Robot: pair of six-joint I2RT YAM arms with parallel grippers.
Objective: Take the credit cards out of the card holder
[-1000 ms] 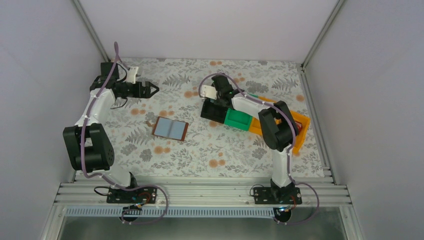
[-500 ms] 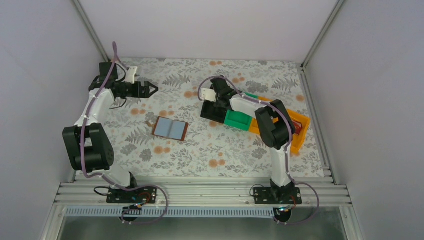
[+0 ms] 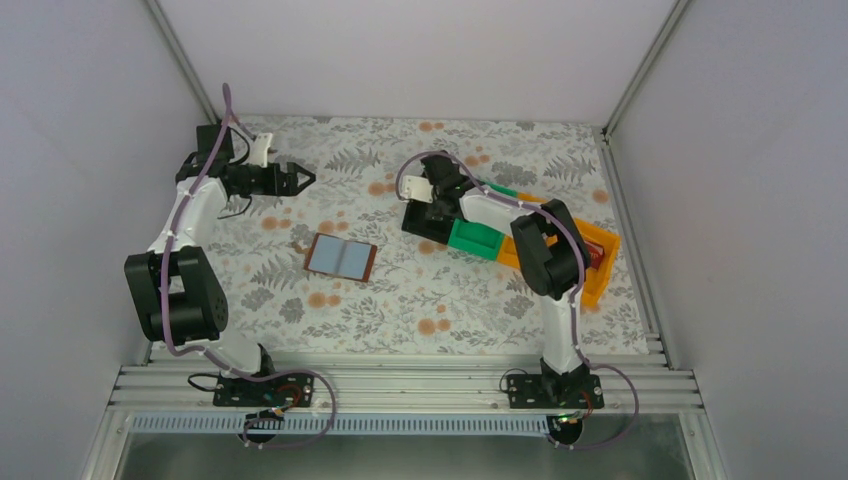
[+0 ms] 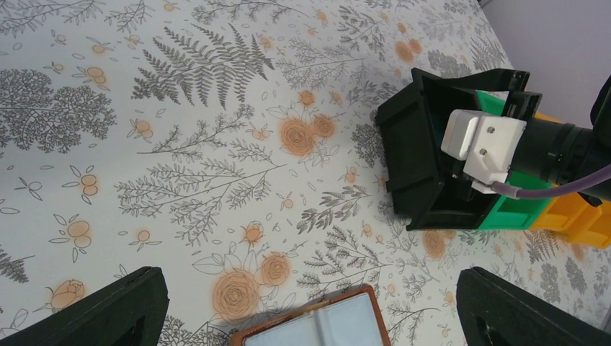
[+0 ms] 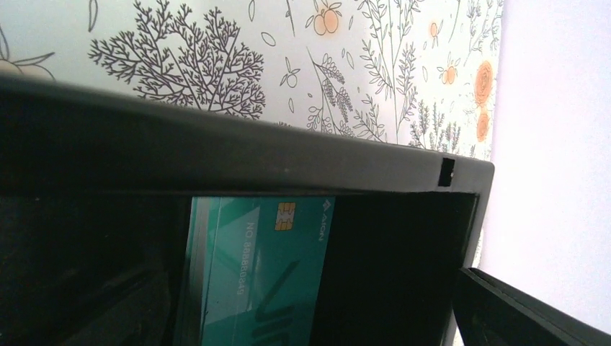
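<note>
Glossy teal card (image 5: 252, 277) inside black bin (image 5: 302, 162)

Enclosure: plain white walls (image 3: 400, 50) behind and to both sides of the jaws, metal frame posts (image 3: 648, 62) in the far corners, table cloth (image 3: 400, 295) printed with grey ferns and orange flowers beneath the jaws, ribbed metal rail (image 3: 400, 385) at the near edge, even soft light.

The card holder (image 3: 341, 258) shows a brown leather-like edge and a matt pale inside, the teal card (image 5: 252, 288) looks smooth, glossy plastic, and the black bin (image 4: 407, 144) is matt moulded plastic.
</note>
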